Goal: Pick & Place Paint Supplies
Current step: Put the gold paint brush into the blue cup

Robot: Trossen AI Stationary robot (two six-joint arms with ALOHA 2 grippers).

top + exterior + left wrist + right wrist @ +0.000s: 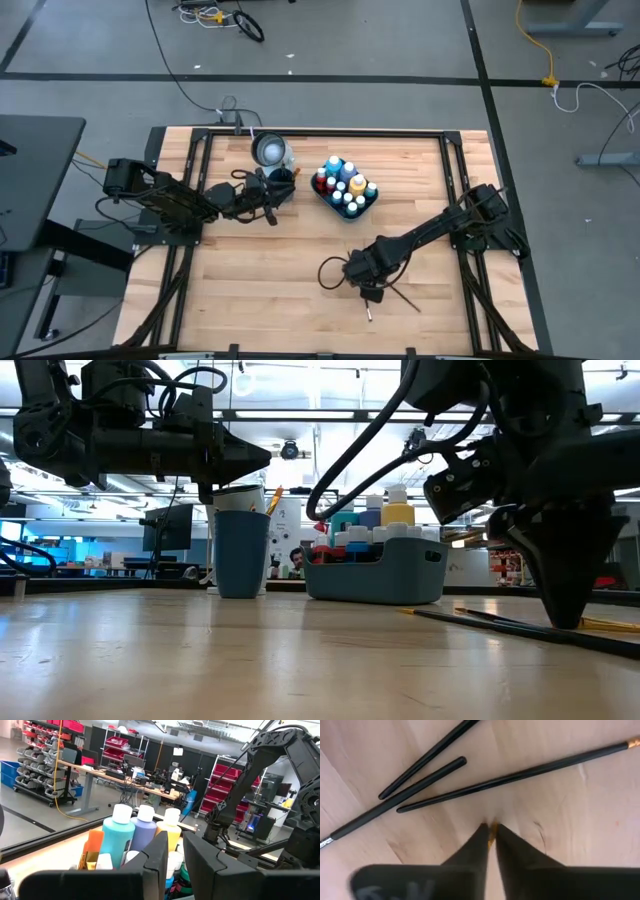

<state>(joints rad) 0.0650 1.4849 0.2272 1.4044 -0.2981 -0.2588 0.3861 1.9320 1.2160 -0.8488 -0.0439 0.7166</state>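
Note:
Several paint bottles (342, 182) with pale caps stand upright in the teal tray (375, 575) at the table's far middle. Left of it stands the dark blue cup (241, 555), a wooden brush end (273, 500) sticking out of it. My left gripper (262, 458) hovers level above the cup, its fingers a narrow gap apart with nothing between them. Three dark brushes (515, 775) lie flat on the table at the near right. My right gripper (368, 290) points down among them, shut on a thin wood-coloured brush (605, 625). My right gripper pinches the thin wood-coloured brush (492, 826) between its two fingertips, coming from above and pointing down. Only a small yellowish bit shows between the tips, so I cannot tell which part of the handle that is. The brush lies on the table.
A pale round container (270, 150) stands just behind the cup. Black frame rails (462, 180) run along the table's left and right sides. Bare wood (260, 280) spreads over the near left half.

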